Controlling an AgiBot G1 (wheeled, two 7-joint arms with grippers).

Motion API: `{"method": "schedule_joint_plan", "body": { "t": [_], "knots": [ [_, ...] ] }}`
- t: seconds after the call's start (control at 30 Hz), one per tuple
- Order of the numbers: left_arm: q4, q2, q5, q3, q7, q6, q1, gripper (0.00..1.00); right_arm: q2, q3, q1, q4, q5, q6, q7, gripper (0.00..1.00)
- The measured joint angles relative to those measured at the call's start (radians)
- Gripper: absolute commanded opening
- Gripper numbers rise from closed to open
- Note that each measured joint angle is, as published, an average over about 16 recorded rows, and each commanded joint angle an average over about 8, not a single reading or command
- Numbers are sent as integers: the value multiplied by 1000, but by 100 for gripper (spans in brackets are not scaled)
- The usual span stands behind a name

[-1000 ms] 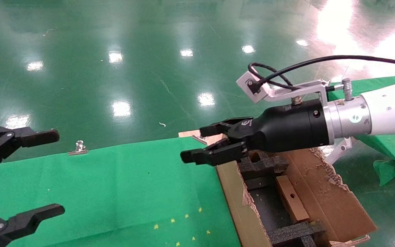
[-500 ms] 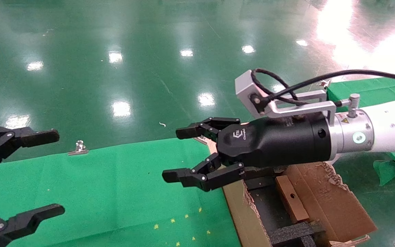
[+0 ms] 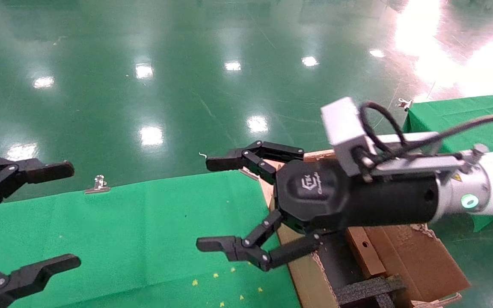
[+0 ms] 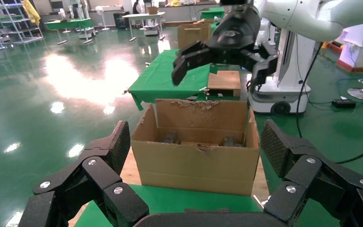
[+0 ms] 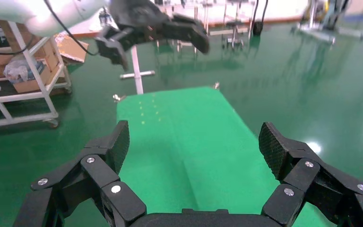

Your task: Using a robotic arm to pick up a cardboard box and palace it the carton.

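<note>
The large brown carton (image 3: 405, 256) stands at the right end of the green-clothed table; the left wrist view shows it open-topped (image 4: 196, 165). The small flat cardboard box (image 3: 364, 248) with a round hole lies inside it, beside black foam inserts (image 3: 368, 288). My right gripper (image 3: 212, 203), on the white-silver arm with the teal ring, is wide open and empty. It hovers over the carton's left wall and the table, and also shows in the left wrist view (image 4: 220, 71). My left gripper (image 3: 67, 215) is open and empty at the far left.
The green cloth (image 3: 144, 222) covers the table between the grippers. A metal clip (image 3: 97, 185) sits at its far edge. A second green table (image 3: 456, 115) stands at the right. Shiny green floor lies beyond. A shelf rack (image 5: 23, 90) stands far off.
My right gripper has moved left and nearer, off the carton's far end. The small box stays in the carton. The left arm has not moved.
</note>
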Motion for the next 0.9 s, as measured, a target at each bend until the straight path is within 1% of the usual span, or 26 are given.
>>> {"method": "schedule_joint_plan", "body": {
  "t": [0.17, 0.37, 0.5, 0.9],
  "knots": [
    [0, 0, 0, 0, 0, 0, 0, 100, -9, 79, -62, 13, 18, -22, -61, 100],
    [0, 0, 0, 0, 0, 0, 0, 100, -14, 126, -99, 21, 30, -36, -96, 100],
    [0, 0, 0, 0, 0, 0, 0, 100, -15, 133, -106, 22, 32, -38, -100, 100],
    [0, 0, 0, 0, 0, 0, 0, 100, -13, 113, -90, 19, 27, -33, -88, 100]
  ]
}}
